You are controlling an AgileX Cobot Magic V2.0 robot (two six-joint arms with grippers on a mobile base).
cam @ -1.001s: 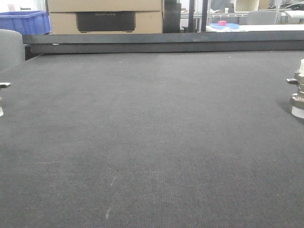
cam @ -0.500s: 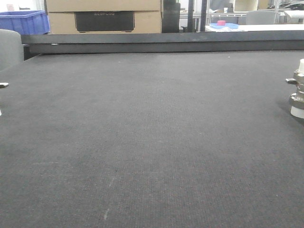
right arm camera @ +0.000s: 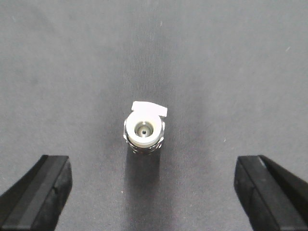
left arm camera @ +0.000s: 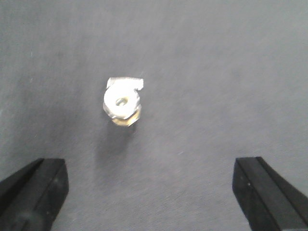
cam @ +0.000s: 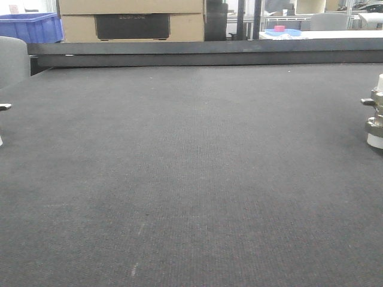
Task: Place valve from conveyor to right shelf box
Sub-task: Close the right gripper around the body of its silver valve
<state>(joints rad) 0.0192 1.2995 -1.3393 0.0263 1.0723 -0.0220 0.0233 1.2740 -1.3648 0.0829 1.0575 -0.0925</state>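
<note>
The valve (right arm camera: 144, 130) stands upright on the conveyor (right arm camera: 226, 72), seen end-on from the right wrist camera. Its white cap faces up with a small dark hole in the middle, silver hex metal shows beneath the cap, and the short lever juts toward the top of that view. A soft shadow falls from it toward the bottom of the frame. The right gripper (right arm camera: 153, 166) hangs above the belt with its jaws spread wide. Its two black fingers (right arm camera: 36, 192) sit in the lower corners of the view, well apart from the valve and touching nothing.

In the front view a valve (cam: 376, 113) stands at the belt's far right edge, partly cut by the frame. It has white caps at top and bottom and its lever points left.

A second valve (left arm camera: 122, 103) also stands upright on the dark woven belt under the left wrist camera, blurred, with a brassy ring low on its body. The left gripper (left arm camera: 150, 166) is likewise wide apart and empty, its fingers (left arm camera: 33, 192) clear of that valve. At the front view's left edge only a lever tip (cam: 5, 107) and a sliver of white show.

Beyond the belt runs a dark metal rail (cam: 209, 54). Behind it sit a cardboard box (cam: 131, 7), a blue crate (cam: 30, 27) to the left and a small pink object (cam: 279, 28) on a blue tray to the right.
</note>
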